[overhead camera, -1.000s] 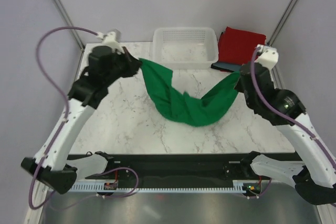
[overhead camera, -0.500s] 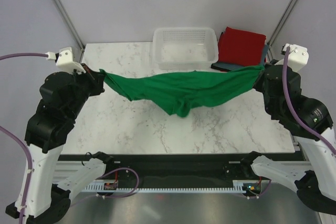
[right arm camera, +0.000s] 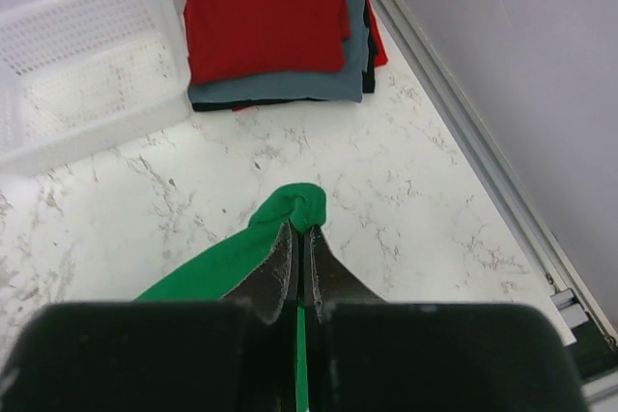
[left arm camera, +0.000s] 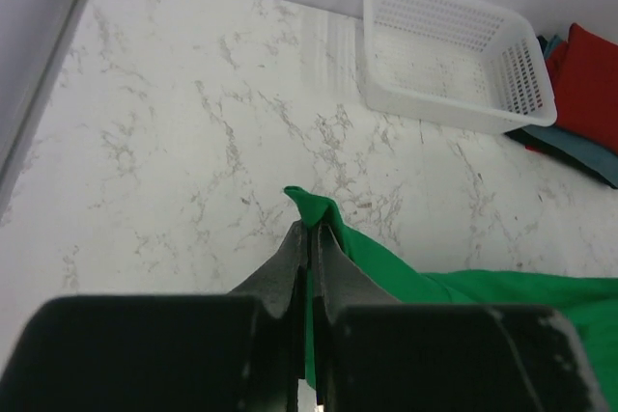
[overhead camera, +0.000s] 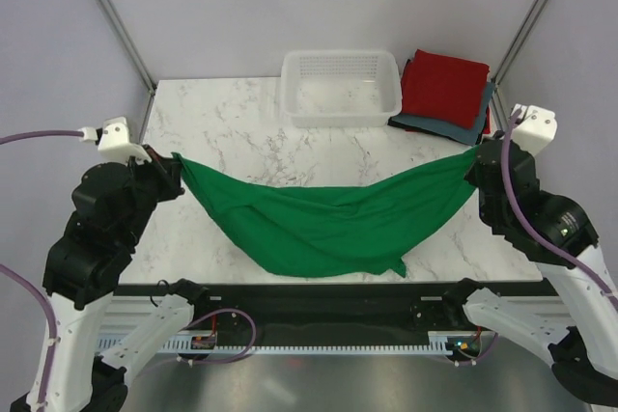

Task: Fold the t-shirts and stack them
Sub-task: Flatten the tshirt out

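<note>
The bright green t-shirt (overhead camera: 328, 224) hangs stretched between both grippers above the marble table, sagging toward the front edge. My left gripper (overhead camera: 177, 158) is shut on its left corner (left arm camera: 311, 207). My right gripper (overhead camera: 474, 153) is shut on its right corner (right arm camera: 299, 207). A folded red t-shirt (overhead camera: 444, 84) lies on a folded grey-blue t-shirt (overhead camera: 446, 125) at the back right; both show in the right wrist view, the red one (right arm camera: 266, 7) over the grey-blue one (right arm camera: 290, 84).
A white mesh basket (overhead camera: 340, 87) stands at the back centre, also in the left wrist view (left arm camera: 454, 55) and the right wrist view (right arm camera: 87, 65). A metal rail (right arm camera: 473, 132) runs along the table's right edge.
Both arms have spread apart and pulled toward the near edge. The green shirt went from bunched at mid-table to stretched wide, and now hangs lower and nearer the front.
</note>
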Robot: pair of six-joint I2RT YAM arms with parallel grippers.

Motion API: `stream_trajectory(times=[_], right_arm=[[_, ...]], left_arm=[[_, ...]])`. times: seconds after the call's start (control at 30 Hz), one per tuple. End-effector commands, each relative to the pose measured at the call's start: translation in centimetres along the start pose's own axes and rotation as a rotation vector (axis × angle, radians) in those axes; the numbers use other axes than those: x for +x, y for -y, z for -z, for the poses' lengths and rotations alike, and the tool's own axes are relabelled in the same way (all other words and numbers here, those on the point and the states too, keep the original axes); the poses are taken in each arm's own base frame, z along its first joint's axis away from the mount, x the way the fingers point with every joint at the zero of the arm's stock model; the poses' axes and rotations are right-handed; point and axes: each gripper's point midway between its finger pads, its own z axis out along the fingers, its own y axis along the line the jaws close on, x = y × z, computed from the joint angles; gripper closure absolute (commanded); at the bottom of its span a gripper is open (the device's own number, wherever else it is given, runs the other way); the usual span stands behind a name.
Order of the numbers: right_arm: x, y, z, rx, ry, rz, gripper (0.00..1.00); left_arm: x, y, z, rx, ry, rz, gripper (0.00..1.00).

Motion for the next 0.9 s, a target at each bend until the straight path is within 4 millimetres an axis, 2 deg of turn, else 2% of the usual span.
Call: stream_trajectory(times=[0.0, 0.03, 0.07, 0.1, 0.13, 0.17, 0.2, 0.23, 0.27, 0.3, 0.33, 0.37, 0.4, 0.43, 0.47, 0.5, 0.53, 0.57, 0.67, 0.7, 0.77, 0.8, 0.83, 0.87], right_arm=[[2.3, -1.4, -1.6, -0.013, -0.014, -0.007, 1.0], [2.8, -1.9, -2.1, -0.024, -0.019, 0.018, 1.0], [3.4, -2.7, -2.6, -0.043, -0.03, 0.027, 1.0], [4.2, -3.9, -3.7, -0.043, -0.04, 0.049, 1.0], [4.4, -4.6, -4.5, -0.046, -0.047, 0.063, 1.0], [4.5, -4.6, -5.7, -0.026, -0.054, 0.098, 1.0], [4.9, -6.9, -7.7, -0.069, -0.093, 0.104, 1.0], [5.1, -7.5, -9.3, -0.082, -0.121, 0.097, 1.0], [4.7, -5.9, -12.3, -0.035, -0.152, 0.055, 1.0], [5.7, -8.9, -15.3, -0.146, -0.25, 0.022, 1.0], [5.4, -8.1, -17.7, -0.123, -0.277, -0.006, 1.0], [5.5, -9.1, -19.3, -0.144, -0.301, 0.008, 1.0], [5.8, -10.9, -21.9, -0.168, -0.348, 0.073, 1.0], [6.3, -11.7, -22.8, -0.178, -0.388, 0.088, 0.97], [8.3, -12.6, -24.2, -0.197, -0.46, 0.11, 0.62], [7.9, -13.4, -23.9, -0.228, -0.481, 0.105, 0.34], [8.6, -14.3, -23.3, -0.268, -0.509, 0.101, 0.17], [9.0, -14.4, -22.7, -0.265, -0.514, 0.109, 0.02], [10.2, -13.4, -19.3, -0.236, -0.485, 0.133, 0.02], [10.7, -12.1, -17.0, -0.239, -0.478, 0.122, 0.02], [12.0, -11.6, -14.0, -0.261, -0.485, 0.085, 0.03], [13.5, -10.1, -11.6, -0.274, -0.488, 0.062, 0.04], [14.7, -10.2, -10.0, -0.306, -0.504, 0.047, 0.06], [16.1, -10.0, -8.7, -0.321, -0.529, 0.003, 0.14]], left_arm=[[2.6, 0.9, -0.5, 0.065, -0.039, 0.044, 0.98], [4.3, 0.7, -0.8, 0.074, -0.065, 0.048, 0.98], [5.1, 0.8, -0.9, 0.084, -0.076, 0.057, 0.98], [5.8, 1.3, -1.1, 0.111, -0.087, 0.069, 0.98], [7.5, 1.1, -1.8, 0.105, -0.124, 0.061, 0.98], [8.0, 1.1, -1.9, 0.108, -0.132, 0.06, 0.98], [8.5, 1.0, -2.4, 0.098, -0.145, 0.053, 0.98], [9.4, 0.6, -2.7, 0.081, -0.163, 0.042, 0.98], [9.6, 0.0, -3.2, 0.046, -0.163, 0.033, 0.98], [9.9, -0.4, -3.5, 0.025, -0.168, 0.02, 0.98], [10.3, -0.7, -3.8, 0.003, -0.176, 0.01, 0.98], [10.5, -1.3, -4.1, -0.033, -0.175, -0.001, 0.98], [10.8, -1.6, -4.4, -0.051, -0.186, -0.016, 0.98], [11.2, -2.0, -4.7, -0.072, -0.199, -0.026, 0.98], [11.5, -2.4, -4.8, -0.094, -0.206, -0.034, 0.98], [11.8, -2.4, -4.9, -0.095, -0.218, -0.04, 0.98], [12.5, -2.7, -5.1, -0.104, -0.231, -0.047, 0.98], [12.8, -2.7, -5.1, -0.104, -0.236, -0.048, 0.98], [14.2, -3.2, -5.3, -0.11, -0.253, -0.051, 0.98], [14.5, -3.2, -5.3, -0.106, -0.256, -0.054, 0.98], [15.6, -3.5, -5.3, -0.103, -0.267, -0.056, 0.98], [15.8, -3.5, -5.4, -0.098, -0.265, -0.053, 0.98], [16.3, -3.4, -5.4, -0.091, -0.274, -0.056, 0.98], [16.2, -3.1, -5.4, -0.075, -0.274, -0.05, 0.98]])
